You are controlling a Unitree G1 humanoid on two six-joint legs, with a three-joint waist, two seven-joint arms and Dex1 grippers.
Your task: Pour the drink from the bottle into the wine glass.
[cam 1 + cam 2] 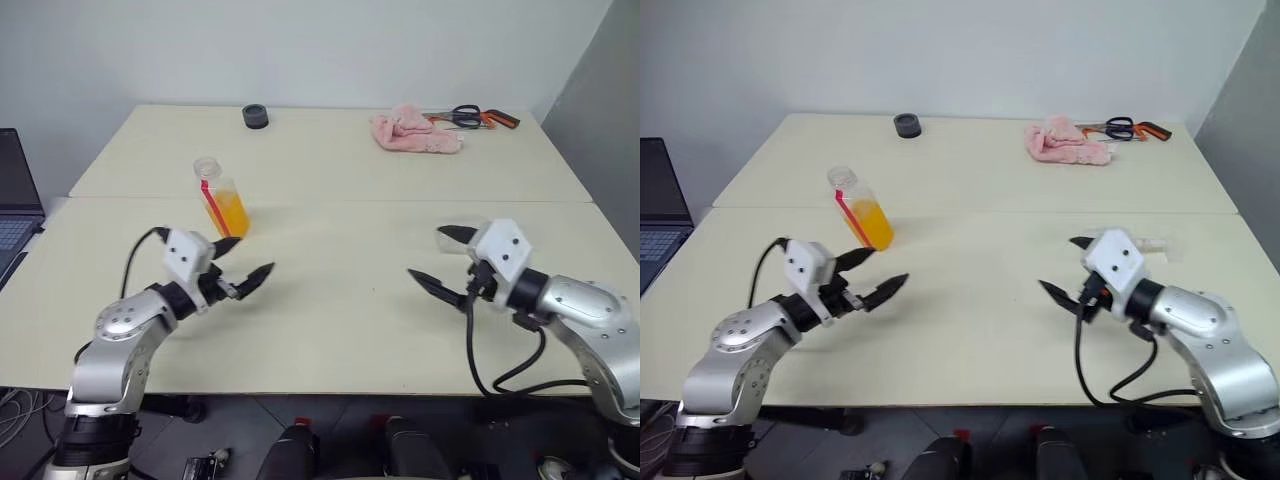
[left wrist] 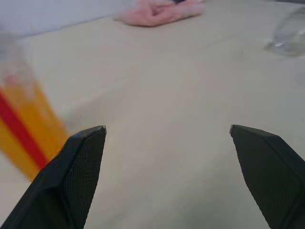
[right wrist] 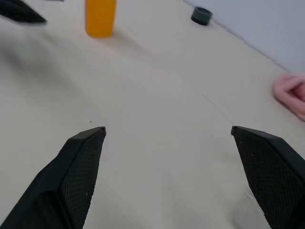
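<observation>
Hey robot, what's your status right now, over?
Left gripper open, empty, close by the bottle. Right gripper open, empty. Bottle upright, about half full of orange drink. Wine glass behind right gripper. Path clear.

On the table: one bottle of orange drink, one pink cloth, one pair of scissors, one small dark round object. One laptop beside the left edge.

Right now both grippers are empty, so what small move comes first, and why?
Probably ease the left gripper forward toward the bottle. Its jaws are open, and the bottle stands upright just beyond them, untouched, with the drink inside. The right gripper is open too, near the wine glass, which seems to lie on the table.
</observation>
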